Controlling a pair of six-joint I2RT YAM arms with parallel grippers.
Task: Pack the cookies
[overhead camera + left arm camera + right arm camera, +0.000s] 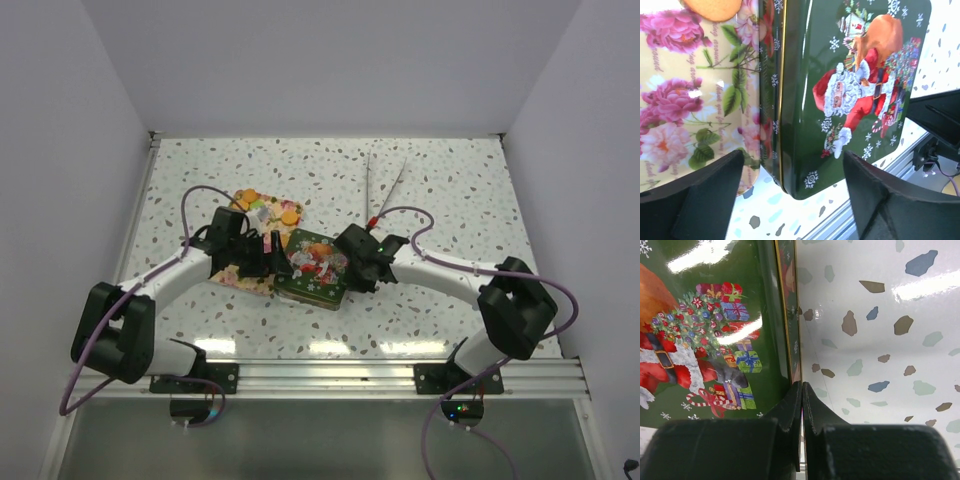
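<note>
The left gripper [794,162] hangs empty with its jaws spread wide, over the seam between the green rectangular Santa-printed tin [805,100] and the cream floral tray [670,100]. The right gripper [801,390], pinched shut on nothing, sits at the tin's right rim. The cookies [262,204], small orange discs, lie at the tray's far end, beyond the left gripper, which is nearer them. The tin's lid looks closed and would block packing. Metal tongs [385,185] lie farther back.
</note>
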